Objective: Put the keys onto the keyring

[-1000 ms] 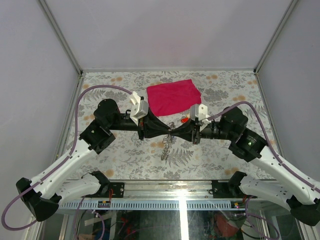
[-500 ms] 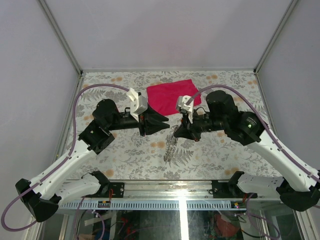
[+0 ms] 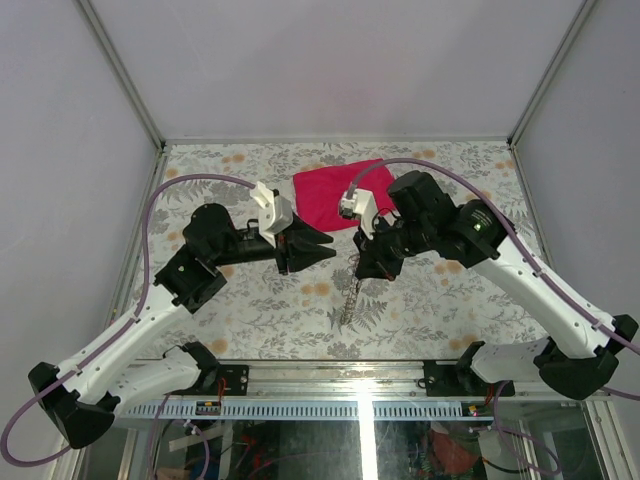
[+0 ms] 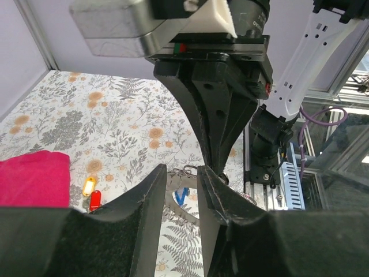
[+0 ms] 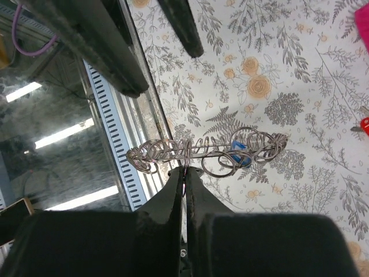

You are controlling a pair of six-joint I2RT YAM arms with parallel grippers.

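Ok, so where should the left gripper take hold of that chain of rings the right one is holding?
Probably the longer free stretch, out by the blue tag, away from the right gripper, which pinches the chain of rings off centre. The rings run in one line, so the left gripper should come from the side, across that line, and close on a single ring's flat faces.

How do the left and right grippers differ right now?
Left gripper: fingers slightly apart, holding nothing; right gripper: fingers shut on the keyring. Left gripper points level toward the right one; right gripper points downward, with the keyring hanging from it. Both have black fingers and hover over the table.
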